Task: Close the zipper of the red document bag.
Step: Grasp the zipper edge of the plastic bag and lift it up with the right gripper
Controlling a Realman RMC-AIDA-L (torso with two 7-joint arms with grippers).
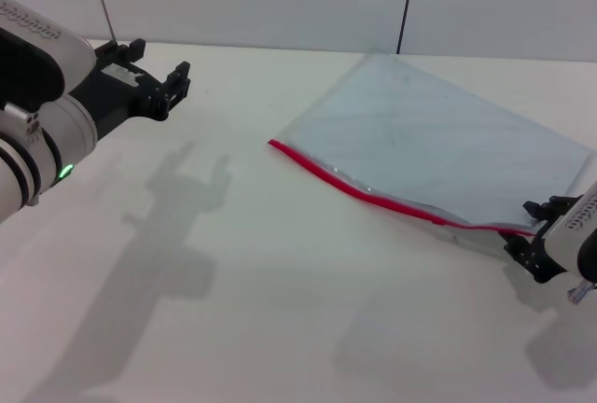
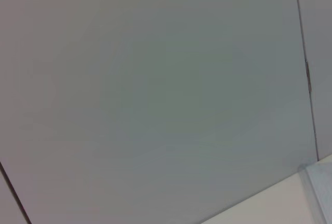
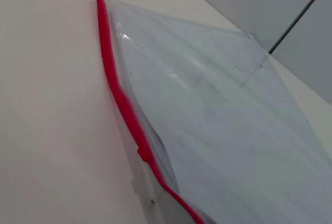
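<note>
On the table (image 1: pixel 233 282), one red document bag (image 1: pixel 438 142).

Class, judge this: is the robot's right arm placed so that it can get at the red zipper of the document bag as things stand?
Probably yes. The right gripper sits at the near end of the zipper, with nothing between them. The left gripper hangs far off above the table.

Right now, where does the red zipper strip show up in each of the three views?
Head view: the zipper runs along the bag's near edge, from centre toward the right hand.
Left wrist view: not in it; only a pale corner of the red document bag.
Right wrist view: it runs diagonally down the bag's edge.
Shared landmark: the bag.
</note>
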